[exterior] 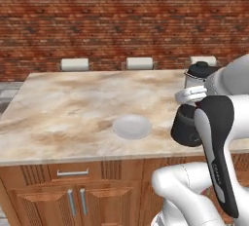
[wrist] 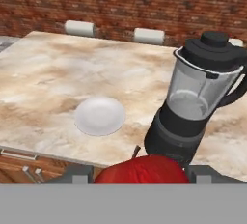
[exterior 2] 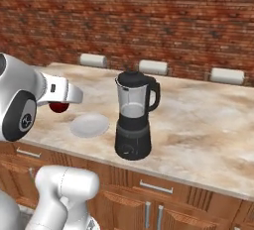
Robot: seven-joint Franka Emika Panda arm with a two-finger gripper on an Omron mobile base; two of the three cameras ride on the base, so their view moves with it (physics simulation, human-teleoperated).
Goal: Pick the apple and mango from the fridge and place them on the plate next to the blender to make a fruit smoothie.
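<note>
My gripper point(wrist: 140, 177) is shut on the red apple point(wrist: 140, 169), which bulges between the two dark fingertips point(wrist: 77, 175) at the bottom of the hand view. From the right base camera the apple point(exterior 2: 59, 107) hangs under the white hand, above the counter's near left part, just left of the plate point(exterior 2: 89, 125). The small round white plate point(exterior: 132, 126) point(wrist: 100, 116) lies bare on the marble counter. Immediately right of it stands the blender point(exterior 2: 133, 117) point(wrist: 195, 100) point(exterior: 187, 127), with a black base, clear jar and black lid. The mango and the fridge are out of view.
The marble counter point(exterior: 73, 108) is a wide island with wooden drawers and doors point(exterior: 73, 191) below its front edge. Three white stool backs point(exterior: 139, 63) line its far side before a brick wall. My arm's links point(exterior: 219, 137) stand beside the blender.
</note>
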